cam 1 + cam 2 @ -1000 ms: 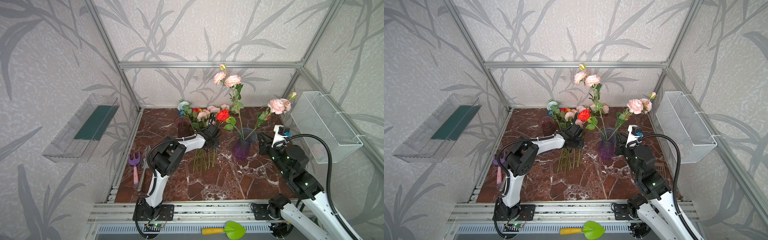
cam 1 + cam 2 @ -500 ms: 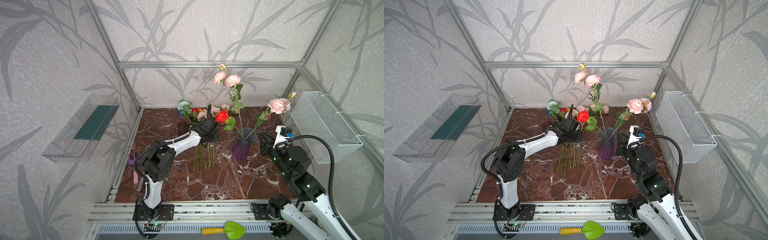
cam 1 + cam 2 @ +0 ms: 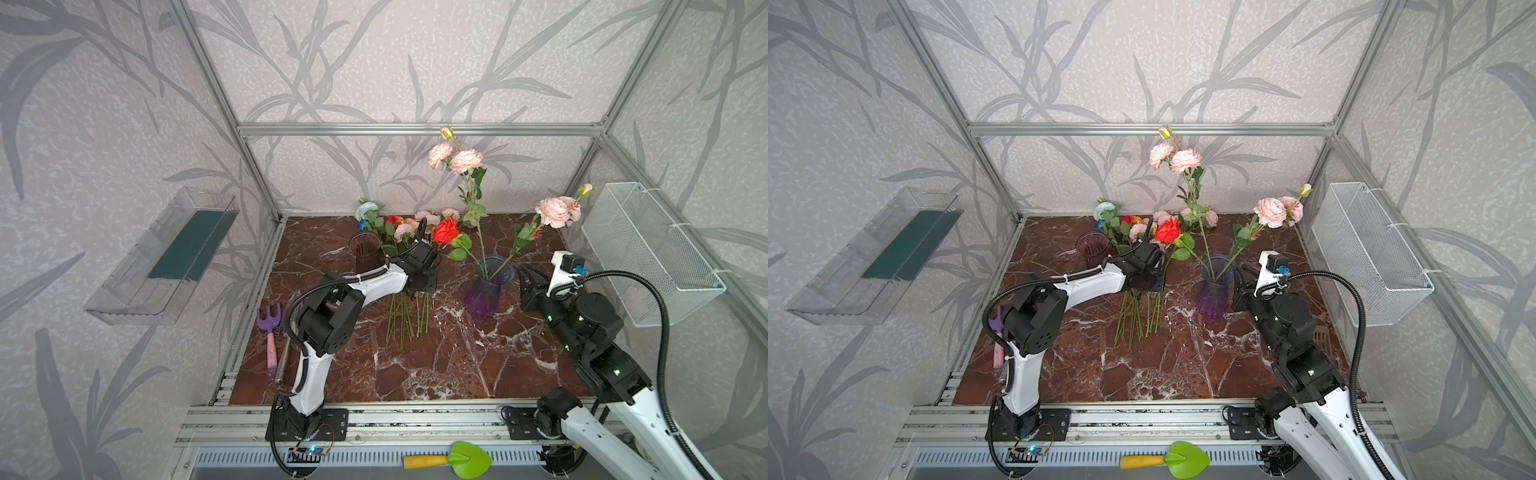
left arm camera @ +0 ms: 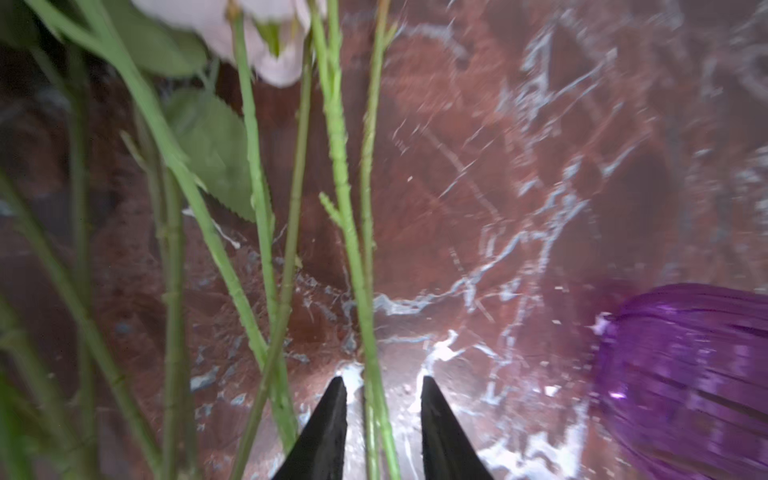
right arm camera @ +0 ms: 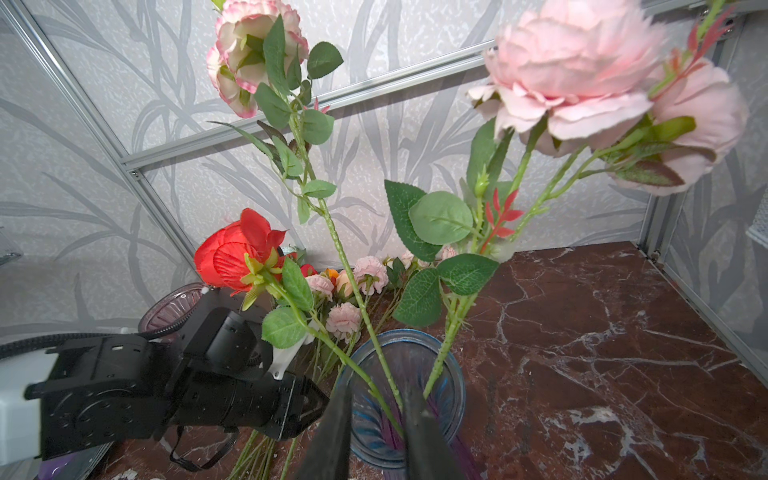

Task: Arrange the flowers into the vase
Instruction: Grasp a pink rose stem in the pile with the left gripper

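Vase (image 3: 489, 286): upright, right of table centre; holds 3 stems: tall pink spray (image 3: 457, 160), lower pink spray (image 3: 555, 211), and red rose (image 3: 444, 230) leaning left.
Loose flowers (image 3: 404, 231): heaped toward the back, blooms near the rear wall, stems pointing forward.
Left claw (image 4: 383, 381): released over the heap's stems; 2 green stems between the fingers, clear gap on each side.
Right claw (image 5: 377, 392): fingers narrowly parted, nothing between them; just beside the vase rim, on its right.
Dark cup (image 3: 365, 253): just left of the heap.
Edges: purple rake (image 3: 272, 349) along the left edge; wire basket (image 3: 648, 249) on the right wall.
Open room: table (image 3: 436, 374) bare at its front centre.
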Controlling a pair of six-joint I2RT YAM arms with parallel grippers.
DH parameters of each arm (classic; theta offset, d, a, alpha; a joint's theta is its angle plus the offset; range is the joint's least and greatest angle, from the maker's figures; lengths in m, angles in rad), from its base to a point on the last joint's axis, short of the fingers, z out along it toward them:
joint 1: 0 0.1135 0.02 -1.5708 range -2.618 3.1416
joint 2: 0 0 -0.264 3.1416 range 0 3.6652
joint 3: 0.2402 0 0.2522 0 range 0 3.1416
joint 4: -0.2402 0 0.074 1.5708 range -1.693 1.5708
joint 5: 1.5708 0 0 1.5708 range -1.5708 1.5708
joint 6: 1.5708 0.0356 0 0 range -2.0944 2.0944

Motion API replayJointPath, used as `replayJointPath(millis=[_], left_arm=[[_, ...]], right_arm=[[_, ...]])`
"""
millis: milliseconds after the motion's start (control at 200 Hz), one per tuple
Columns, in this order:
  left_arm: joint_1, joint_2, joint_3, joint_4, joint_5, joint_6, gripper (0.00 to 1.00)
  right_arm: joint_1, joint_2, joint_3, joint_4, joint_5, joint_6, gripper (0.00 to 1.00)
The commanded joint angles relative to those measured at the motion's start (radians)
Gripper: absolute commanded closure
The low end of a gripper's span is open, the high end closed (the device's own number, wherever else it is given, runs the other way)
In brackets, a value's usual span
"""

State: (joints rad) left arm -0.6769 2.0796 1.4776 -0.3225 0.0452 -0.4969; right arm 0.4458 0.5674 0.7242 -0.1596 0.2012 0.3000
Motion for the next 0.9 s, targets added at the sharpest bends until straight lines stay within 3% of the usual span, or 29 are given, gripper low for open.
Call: replayJointPath(millis=[0, 145, 270, 455, 510, 685, 895], left_arm=[[0.009, 0.023, 0.060, -0.019, -0.025, 0.012, 0.67], [0.020, 0.063, 0.072, -0.004, -0.017, 0.017, 0.69], [0.029, 0.080, 0.073, 0.018, -0.003, 0.015, 0.77], [0.041, 0.091, 0.076, 0.039, 0.031, 0.023, 0.78], [0.044, 0.091, 0.077, 0.040, 0.034, 0.021, 0.82], [0.047, 0.058, 0.069, 0.046, 0.048, 0.016, 0.91], [0.047, -0.034, 0.042, 0.067, 0.069, -0.005, 0.92]], right_arm=[[-0.004, -0.007, -0.008, 0.011, 0.010, 0.002, 0.76], [-0.004, -0.006, -0.010, 0.012, 0.009, 0.002, 0.76], [-0.004, -0.005, -0.012, 0.014, 0.009, 0.003, 0.76], [-0.004, -0.005, -0.012, 0.014, 0.015, 0.001, 0.76], [-0.004, -0.006, -0.012, 0.014, 0.017, -0.001, 0.76], [-0.004, -0.008, -0.014, 0.012, 0.018, -0.001, 0.76], [-0.004, -0.009, -0.015, 0.017, 0.018, 0.000, 0.76]])
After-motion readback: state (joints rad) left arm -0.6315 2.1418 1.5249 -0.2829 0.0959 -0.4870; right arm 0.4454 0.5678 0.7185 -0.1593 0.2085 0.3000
